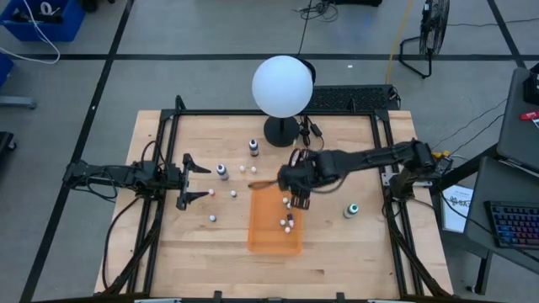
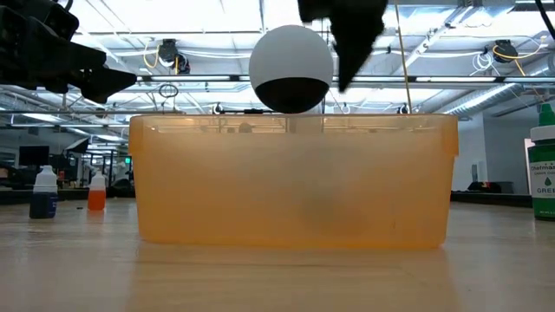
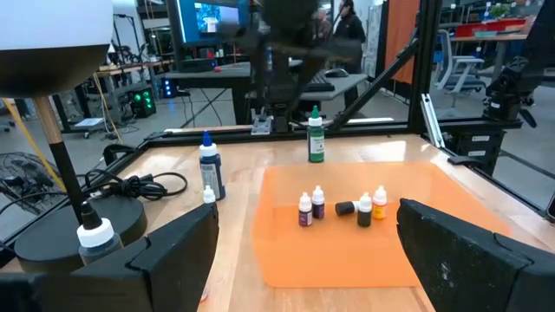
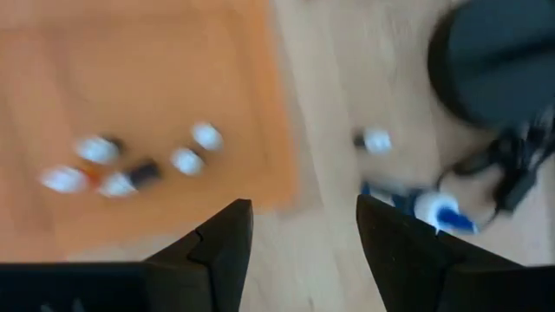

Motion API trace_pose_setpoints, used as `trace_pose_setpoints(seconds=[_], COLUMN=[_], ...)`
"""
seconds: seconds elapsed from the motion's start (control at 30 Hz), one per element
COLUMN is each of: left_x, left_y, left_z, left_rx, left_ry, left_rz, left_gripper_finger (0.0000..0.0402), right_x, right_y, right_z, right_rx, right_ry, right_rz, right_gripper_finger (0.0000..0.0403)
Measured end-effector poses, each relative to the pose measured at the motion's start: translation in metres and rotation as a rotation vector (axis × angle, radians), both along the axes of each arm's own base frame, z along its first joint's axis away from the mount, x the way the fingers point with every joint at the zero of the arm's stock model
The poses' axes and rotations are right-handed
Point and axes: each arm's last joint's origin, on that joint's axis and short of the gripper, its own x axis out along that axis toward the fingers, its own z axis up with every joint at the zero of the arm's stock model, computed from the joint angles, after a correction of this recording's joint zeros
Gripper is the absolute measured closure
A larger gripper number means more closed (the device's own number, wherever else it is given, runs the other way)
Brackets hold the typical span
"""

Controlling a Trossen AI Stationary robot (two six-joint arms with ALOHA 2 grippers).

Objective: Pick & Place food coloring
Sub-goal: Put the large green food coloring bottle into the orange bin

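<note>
My right gripper (image 1: 296,200) hangs over the upper edge of the orange tray (image 1: 261,236), centre of the high view; fingers (image 4: 217,247) spread apart, nothing between them. Left gripper (image 1: 195,178) waits left of centre, fingers wide open & empty too. Food coloring = small bottles, mostly dark w/ white caps. A cluster (image 3: 340,208) sits inside the tray: left wrist view shows four upright plus one dark one lying on its side, one bottle orange-ish. High view gives only whitish dots there (image 1: 286,222). More bottles are loose on the wood: a blue-capped one (image 1: 222,172) near the left gripper, a dark one (image 1: 253,148) by the lamp base (image 1: 281,132), a green-capped one (image 1: 351,209) right of the tray, tiny whitish ones (image 1: 211,218) lower left. Low view shows the tray as a translucent orange wall (image 2: 295,182) hiding its contents, w/ the white globe (image 2: 291,69) above it & a green-labelled bottle (image 2: 543,169) at the right edge.
</note>
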Motion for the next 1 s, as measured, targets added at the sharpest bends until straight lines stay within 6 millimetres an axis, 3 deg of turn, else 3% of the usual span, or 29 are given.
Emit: trace_pose_setpoints(seconds=[0.13, 0.27, 0.4, 0.7, 0.83, 1.0], left_x=[0.0, 0.0, 0.0, 0.0, 0.0, 0.0], left_y=[0.0, 0.0, 0.0, 0.0, 0.0, 0.0], left_z=[0.0, 0.0, 0.0, 0.0, 0.0, 0.0], left_rx=[0.0, 0.0, 0.0, 0.0, 0.0, 0.0], left_ry=[0.0, 0.0, 0.0, 0.0, 0.0, 0.0], left_rz=[0.0, 0.0, 0.0, 0.0, 0.0, 0.0], left_gripper_finger=[0.005, 0.005, 0.005, 0.005, 0.005, 0.005], right_x=[-0.017, -0.045, -0.077, -0.14, -0.158, -0.165], right_y=[-0.029, -0.034, -0.026, 0.003, 0.013, 0.022], right_z=[-0.015, -0.018, -0.013, -0.018, -0.034, -0.056], right_rx=[0.115, 0.305, 0.394, 0.383, 0.396, 0.435], right_ry=[0.131, 0.299, 0.407, 0.344, 0.273, 0.203], right_rz=[-0.112, -0.313, -0.515, -0.634, -0.629, -0.598], right_gripper_finger=[0.0194, 0.0191, 0.0195, 0.0196, 0.0195, 0.0195])
